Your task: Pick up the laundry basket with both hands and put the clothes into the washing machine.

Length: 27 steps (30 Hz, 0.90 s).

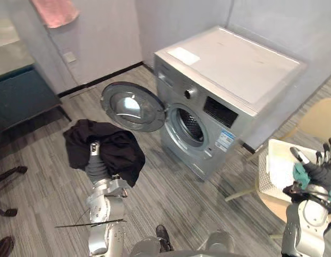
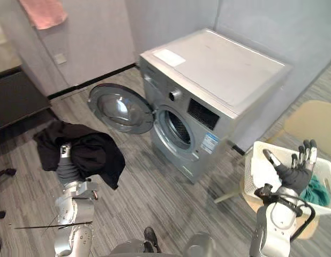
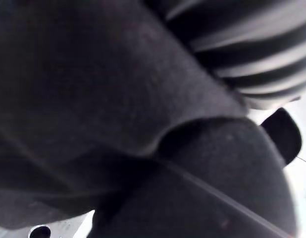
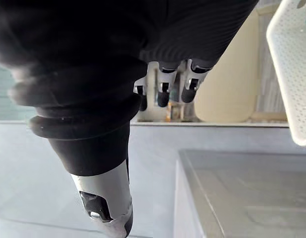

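Cloth (image 3: 118, 99) draped the left robot hand (image 1: 94, 154) — grip untellable; eye views showed the right robot hand (image 2: 294, 172) spread by the basket (image 2: 254, 172).

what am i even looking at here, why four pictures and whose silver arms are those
This is a humanoid robot doing laundry. The two wide pictures come from cameras in its head, looking down. The two close ones come from cameras on its wrists. In front stands a silver washing machine with its round door swung open. A black garment is draped over the left hand and also darkens the left wrist view. The right hand is raised with straight fingers, holding nothing, in front of a white laundry basket on a pale chair. Teal cloth lies in the basket.
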Motion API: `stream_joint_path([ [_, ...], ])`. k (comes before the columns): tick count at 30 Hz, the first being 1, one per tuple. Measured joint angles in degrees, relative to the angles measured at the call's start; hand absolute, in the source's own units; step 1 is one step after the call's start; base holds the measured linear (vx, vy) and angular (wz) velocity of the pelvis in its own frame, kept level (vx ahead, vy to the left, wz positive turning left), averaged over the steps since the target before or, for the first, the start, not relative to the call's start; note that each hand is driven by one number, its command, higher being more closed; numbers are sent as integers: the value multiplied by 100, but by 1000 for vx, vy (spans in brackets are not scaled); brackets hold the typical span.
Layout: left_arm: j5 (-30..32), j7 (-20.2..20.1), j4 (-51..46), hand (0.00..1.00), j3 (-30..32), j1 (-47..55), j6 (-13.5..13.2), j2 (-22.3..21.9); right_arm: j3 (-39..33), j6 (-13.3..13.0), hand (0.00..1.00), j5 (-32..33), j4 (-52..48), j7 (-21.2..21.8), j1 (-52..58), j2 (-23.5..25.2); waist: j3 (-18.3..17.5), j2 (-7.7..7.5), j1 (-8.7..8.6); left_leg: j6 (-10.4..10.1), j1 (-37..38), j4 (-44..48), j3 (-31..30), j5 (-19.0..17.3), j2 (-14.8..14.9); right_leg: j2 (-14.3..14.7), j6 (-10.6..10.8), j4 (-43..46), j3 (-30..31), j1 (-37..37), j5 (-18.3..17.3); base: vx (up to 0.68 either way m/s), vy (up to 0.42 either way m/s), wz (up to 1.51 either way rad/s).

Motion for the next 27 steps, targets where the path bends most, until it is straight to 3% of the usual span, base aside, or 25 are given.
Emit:
stream_joint_path([
  [3, 1, -16, 144, 100, -471, -7, 83, 66, -232, -2, 0, 229, -398, 44, 463, 107, 39, -114, -86, -122, 251, -315, -82, 78, -302, 791, 138, -485, 487, -282, -335, 186, 40, 103],
  [5, 0, -77, 243, 100, -824, -7, 96, 57, -328, -10, 0, 276, -684, 35, 759, 154, 29, -135, -246, -123, 390, -310, -49, 251, -440, 969, 101, -1016, 587, -274, -311, 206, 1, 109],
  [7, 2, -124, 251, 100, -1104, -13, 101, 41, -313, -22, 0, 299, -754, 22, 886, 216, -7, -294, -316, 110, 565, -250, -133, 164, -669, 908, -119, -1564, 573, -208, -101, 232, 1, 71],
  [8, 3, -146, 293, 100, -1189, -15, 109, 7, -286, -21, 0, 319, -825, 19, 902, 255, -20, -282, -344, 229, 574, -86, -183, 69, -655, 914, -272, -1650, 507, -135, 33, 282, 7, 22],
  [10, 3, -215, 397, 100, -1326, -11, 126, -62, -104, -22, 0, 379, -1066, -4, 1011, 275, -70, -181, -331, -21, 528, 496, -112, -335, -408, 1053, -315, -1995, 341, 215, 61, 322, 4, 2],
  [11, 2, -218, 411, 100, -1334, -13, 133, -58, 91, -25, 0, 387, -1293, -5, 1054, 335, -45, -237, -229, -282, 250, 1611, 207, -601, -102, 1134, -363, -2225, 315, 490, 36, 242, -22, -24],
  [12, 2, -225, 412, 100, -1343, -12, 149, -74, 167, -34, 0, 387, -1425, -7, 1082, 348, -29, -237, -197, -225, -32, 2457, 320, -637, 148, 1203, -386, -2276, 328, 614, 19, 245, -45, -47],
  [13, 3, -257, 413, 100, -1347, 10, 187, -139, 298, -75, 0, 387, -1664, -13, 1115, 313, -21, -160, -73, -166, -590, 4099, 341, -501, 727, 1413, -491, -2371, 502, 860, -53, 216, -22, -90],
  [14, 7, -270, 421, 100, -1354, 54, 201, -121, 426, -120, 0, 387, -1768, -21, 1098, 271, -30, -113, 139, -89, -963, 5220, 304, -604, 1312, 1639, -574, -2380, 796, 1029, -123, 291, 21, -110],
  [15, 6, -271, 428, 100, -1335, 78, 208, -120, 481, -148, 0, 387, -1785, -22, 1092, 276, -61, -79, 221, -91, -1058, 5484, 227, -680, 1546, 1698, -600, -2389, 932, 1124, -153, 346, 67, -123],
  [16, 5, -274, 433, 100, -1292, 123, 208, -149, 578, -199, 0, 388, -1789, -67, 1075, 267, -79, -98, 264, -177, -1185, 5480, -9, -775, 1825, 1747, -599, -2420, 1214, 1259, -192, 400, 113, -111],
  [17, 4, -281, 437, 100, -1242, 144, 209, -148, 690, -203, 0, 390, -1767, -130, 1005, 234, -85, -78, 263, -299, -1294, 5078, -409, -850, 1864, 1727, -551, -2424, 1509, 1302, -217, 339, 141, -110],
  [19, 3, -272, 438, 100, -1171, 169, 213, -153, 830, -191, 0, 445, -1728, -142, 772, 216, -90, -43, 335, -550, -1283, 4047, -1248, -972, 1646, 1659, -465, -2417, 2098, 1269, -226, 280, 310, -156],
  [20, 4, -269, 437, 100, -1155, 163, 212, -157, 863, -210, 0, 456, -1728, -133, 697, 205, -152, 35, 404, -734, -1116, 3230, -1827, -913, 1481, 1613, -313, -2330, 2438, 1183, -290, 225, 386, -180],
  [21, 4, -269, 431, 100, -1170, 158, 204, -158, 863, -243, 0, 462, -1731, -133, 683, 177, -168, 75, 425, -852, -983, 2811, -2000, -781, 1484, 1621, -179, -2268, 2559, 1146, -359, 160, 331, -141],
  [22, 3, -264, 433, 100, -1224, 160, 195, -156, 862, -279, 0, 482, -1753, -136, 710, 103, -238, 248, 393, -853, -894, 2290, -2109, -457, 1571, 1666, -16, -2175, 2702, 1090, -469, 187, 441, -98],
  [23, 2, -265, 466, 100, -1249, 152, 202, -121, 883, -259, 0, 492, -1709, -142, 779, 189, -260, 141, 269, -1231, -822, 2388, -1847, -471, 1532, 1494, 189, -2039, 2884, 1001, -593, 205, 509, -119],
  [25, 3, -264, 452, 100, -1249, 169, 184, -114, 979, -254, 0, 478, -1722, -135, 917, 272, -336, 0, 299, -1032, -722, 2428, -1213, -626, 1438, 1256, 437, -1937, 3172, 750, -496, 131, 438, -137],
  [26, 2, -264, 452, 100, -1231, 151, 176, -76, 1041, -254, 0, 431, -1725, -144, 880, 321, -343, -22, 329, -925, -688, 2452, -724, -688, 1457, 1111, 627, -1944, 3092, 496, -366, 21, 334, -189],
  [27, 1, -264, 454, 100, -1214, 144, 178, -11, 1108, -250, 0, 350, -1722, -192, 787, 385, -338, -41, 427, -827, -586, 2439, -191, -748, 1532, 906, 600, -2015, 2597, 267, -184, -1, 297, -194],
])
